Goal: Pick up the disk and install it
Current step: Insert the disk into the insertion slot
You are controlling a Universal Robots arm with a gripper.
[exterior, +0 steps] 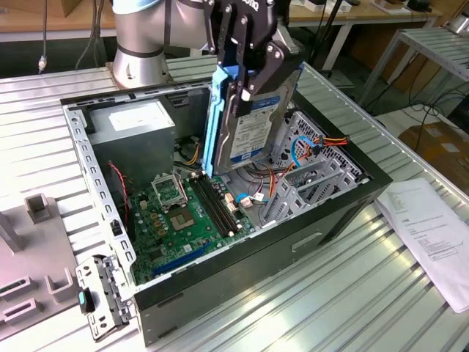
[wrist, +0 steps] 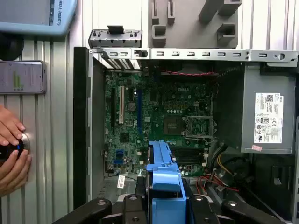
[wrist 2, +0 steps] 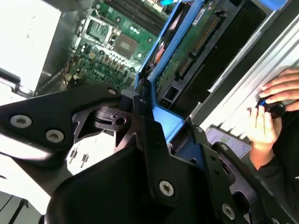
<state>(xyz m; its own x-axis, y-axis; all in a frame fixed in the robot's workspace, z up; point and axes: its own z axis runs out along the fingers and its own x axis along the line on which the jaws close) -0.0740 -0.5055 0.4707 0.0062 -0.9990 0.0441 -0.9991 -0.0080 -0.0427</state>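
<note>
The black claw (exterior: 243,77) is clamping shut on the disk (exterior: 253,128), its fingers pressing on the two broad faces near the upper end. The disk is hanging on edge, tilted slightly, over the open computer case (exterior: 256,257), just beside the grey drive cage (exterior: 308,183). It is a flat silver slab showing a white-and-blue label on one face, with a bright blue plastic rail running round its edge. In the second wrist view its other face (wrist 2: 191,51) is showing a green circuit board with a row of connector pins. In the first wrist view the blue rail (wrist: 163,172) is pointing down toward the green motherboard (wrist: 159,121).

The case is lying on its side with its panel off, a grey power supply (exterior: 135,125) sitting in one corner. It is resting on a ribbed metal table (exterior: 330,293). A printed sheet of paper (exterior: 432,235) is lying at the exterior view's right. A person's hands (wrist: 11,149) are resting on the table beside the case. Wooden workbenches and cables are filling the room behind.
</note>
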